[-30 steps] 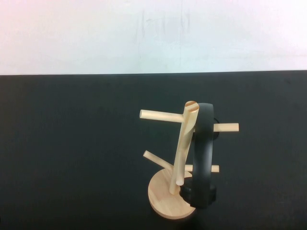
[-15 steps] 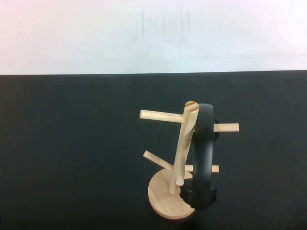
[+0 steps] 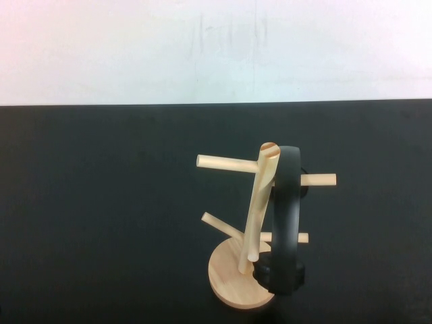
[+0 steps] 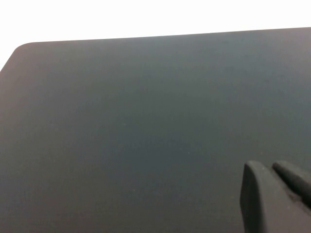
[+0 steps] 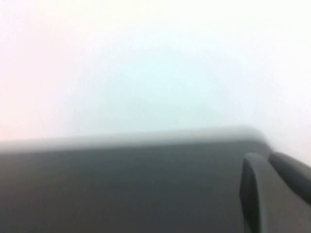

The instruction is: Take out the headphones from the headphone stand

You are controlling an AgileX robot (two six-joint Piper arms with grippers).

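The light wooden headphone stand (image 3: 257, 206) stands on its round disc base near the front of the black table, right of centre, in the high view. The black headphones (image 3: 286, 202) hang over the stand's upper right peg, with the wide headband running down the post's right side. One round ear cup (image 3: 279, 277) sits low by the base. Neither arm shows in the high view. My left gripper (image 4: 267, 167) is shut and empty over bare table. My right gripper (image 5: 266, 158) is shut and empty near a table edge. Neither wrist view shows the stand or headphones.
The black table (image 3: 101, 202) stretches to the left of and behind the stand. A white wall (image 3: 202, 47) rises beyond its far edge. Wooden pegs (image 3: 226, 163) stick out from the post to both sides.
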